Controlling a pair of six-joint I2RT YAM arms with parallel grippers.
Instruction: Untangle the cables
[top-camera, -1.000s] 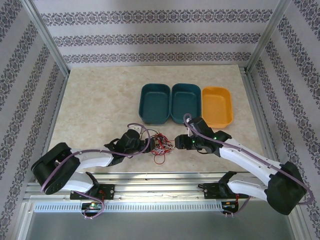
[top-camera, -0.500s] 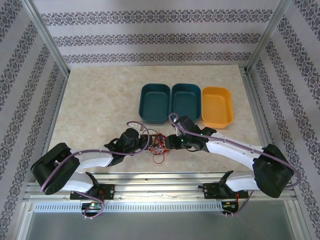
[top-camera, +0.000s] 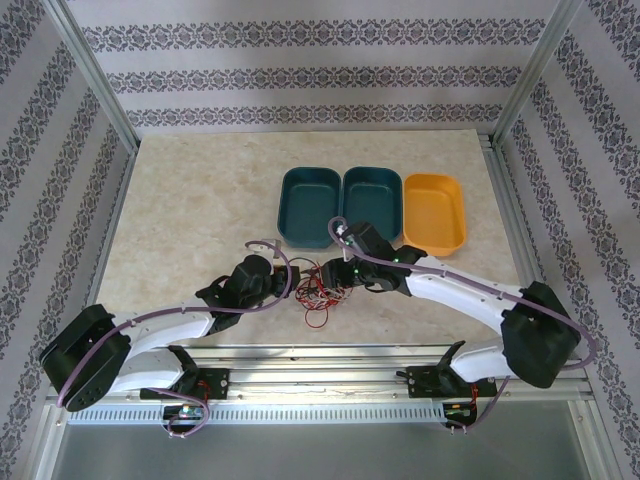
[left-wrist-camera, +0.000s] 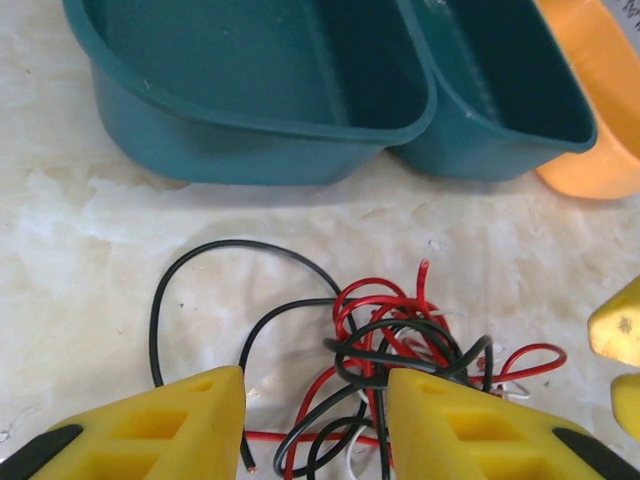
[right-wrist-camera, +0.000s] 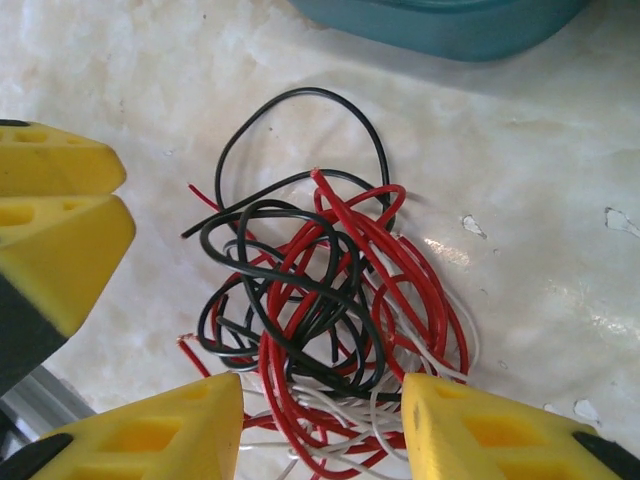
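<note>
The cables (top-camera: 320, 291) lie as one small tangle of red, black and white wires on the table, just in front of the teal bins. My left gripper (top-camera: 291, 283) is at the tangle's left side. In the left wrist view it (left-wrist-camera: 315, 425) is open, with red and black strands (left-wrist-camera: 400, 340) lying loose between its yellow fingers (left-wrist-camera: 160, 425). My right gripper (top-camera: 337, 276) hovers over the tangle's right side. It (right-wrist-camera: 320, 425) is open too, straddling the red and white loops (right-wrist-camera: 330, 300) without pinching them.
Two teal bins (top-camera: 296, 228) (top-camera: 386, 232) and an orange bin (top-camera: 434, 240) stand side by side just behind the tangle. The left gripper's fingers (right-wrist-camera: 50, 220) sit close to the right gripper. Marbled table stretches to the left and back.
The right arm has swung left from in front of the middle bin onto the tangle. The left arm has shifted slightly and stays at the tangle's left side.
</note>
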